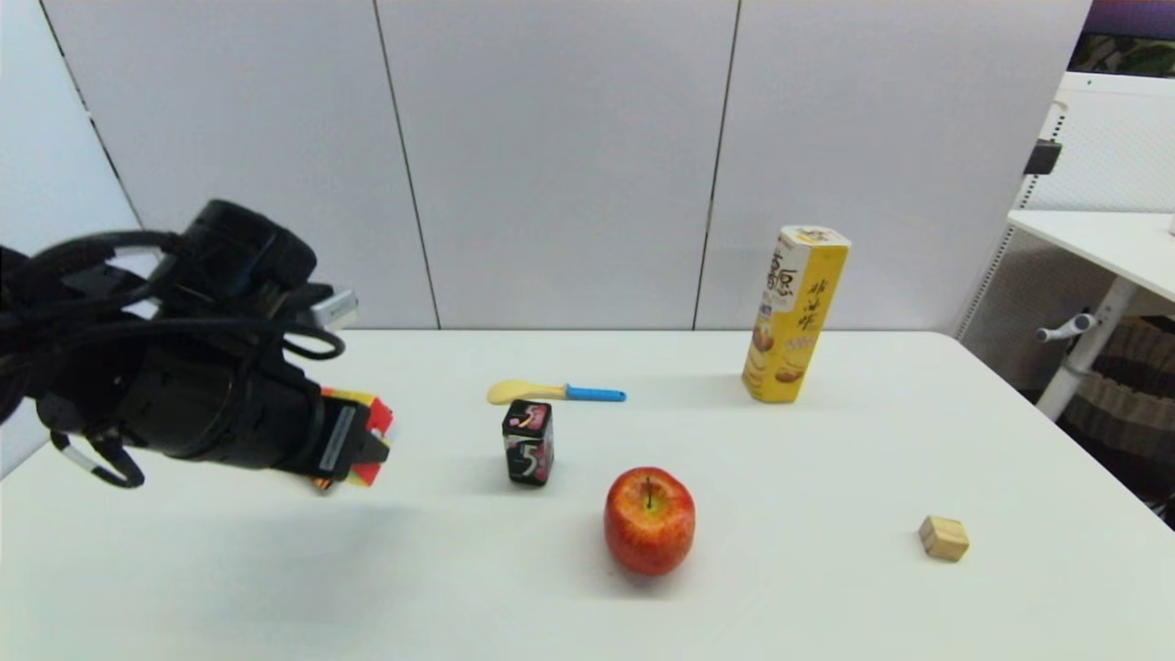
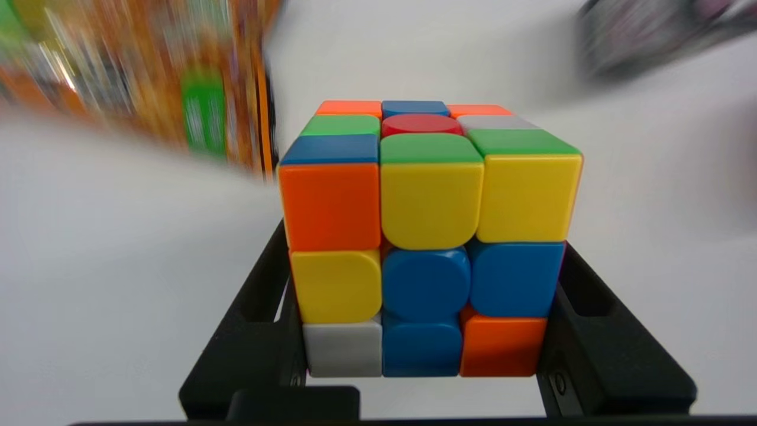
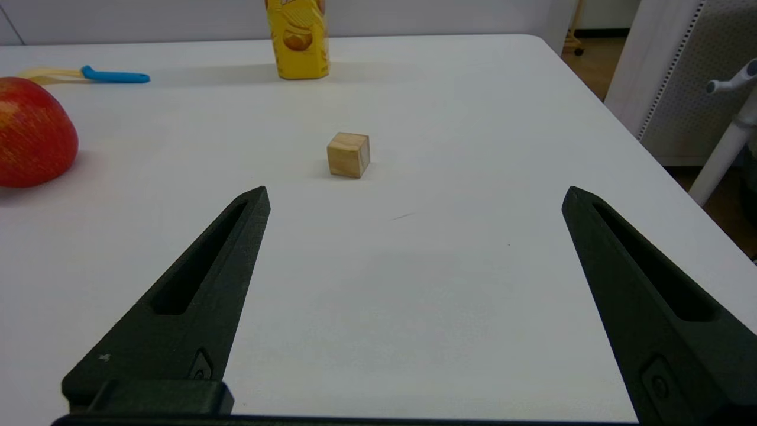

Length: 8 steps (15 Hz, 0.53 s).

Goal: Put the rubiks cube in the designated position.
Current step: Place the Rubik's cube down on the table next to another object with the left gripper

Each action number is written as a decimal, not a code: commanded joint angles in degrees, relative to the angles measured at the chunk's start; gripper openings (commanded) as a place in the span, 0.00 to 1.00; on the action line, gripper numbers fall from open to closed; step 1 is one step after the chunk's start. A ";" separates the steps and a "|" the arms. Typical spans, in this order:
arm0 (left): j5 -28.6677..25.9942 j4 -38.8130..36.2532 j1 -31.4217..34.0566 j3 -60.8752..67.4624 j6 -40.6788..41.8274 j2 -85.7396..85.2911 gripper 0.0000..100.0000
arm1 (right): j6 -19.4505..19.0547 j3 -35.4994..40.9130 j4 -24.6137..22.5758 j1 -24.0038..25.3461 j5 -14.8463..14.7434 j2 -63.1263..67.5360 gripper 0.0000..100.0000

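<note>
Head view: the left tool is hanging above the left part of the white table, clear of the surface, and is carrying the scrambled multicoloured rubiks cube, of which only red, yellow and orange edges are showing past the black wrist. To the right of it, a small black box marked "5" is standing upright. A yellow spoon with a blue handle is lying just behind the box. A red apple is sitting nearer the front edge, to the right of the box. A tall yellow snack carton is standing upright toward the back right. A small plain wooden cube is resting well apart on the right.

Left wrist view: the left tool is clamping the rubiks cube, one black finger pressing each side of its lower half. The background is blurring beyond reading.

Right wrist view: the right tool is holding its two black fingers wide apart over bare table, gripping nothing. The wooden cube is lying ahead of it, apart from the fingers; the apple, spoon and carton are showing farther off.
</note>
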 commanded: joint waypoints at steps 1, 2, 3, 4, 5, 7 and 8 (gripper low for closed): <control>-0.52 -0.04 -0.67 -22.80 10.80 11.33 0.00 | 0.02 0.01 -0.02 0.02 0.00 0.07 1.00; -0.52 -0.83 -0.85 -26.93 11.33 14.58 0.00 | 0.02 0.01 -0.02 0.02 0.00 0.07 1.00; -0.61 -2.85 -1.20 -30.45 11.68 18.01 0.00 | 0.02 0.01 -0.02 0.02 0.00 0.07 1.00; -1.32 -5.58 -1.47 -33.79 11.59 21.79 0.00 | 0.02 0.01 -0.02 0.02 0.00 0.07 1.00; -3.34 -8.57 -1.47 -37.56 11.68 26.27 0.00 | 0.02 0.01 -0.02 0.02 0.00 0.07 1.00; -6.76 -10.94 -1.38 -41.34 11.42 32.16 0.00 | 0.02 0.01 -0.02 0.02 0.00 0.07 1.00; -7.64 -11.38 -1.38 -42.93 11.24 34.88 0.00 | 0.02 0.01 -0.02 0.02 0.00 0.07 1.00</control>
